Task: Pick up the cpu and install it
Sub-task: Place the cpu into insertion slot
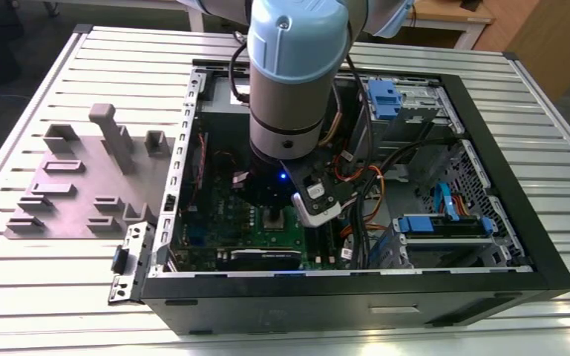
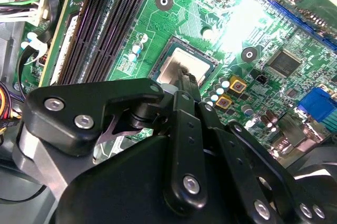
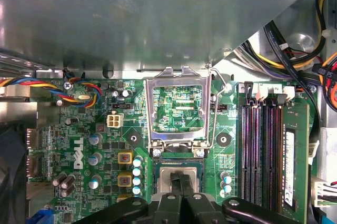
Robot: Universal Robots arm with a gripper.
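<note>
- The gripper hangs inside the computer case, directly above the cpu.
- The cpu lies flat on the motherboard.
- The socket frame stands just beyond the gripper.
- The memory slots run beside it.
- The tray lies outside the case on the table, well apart.

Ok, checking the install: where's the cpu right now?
In both wrist views the cpu lies in the green motherboard's open socket, beside the raised silver frame, under the pincer.
</note>
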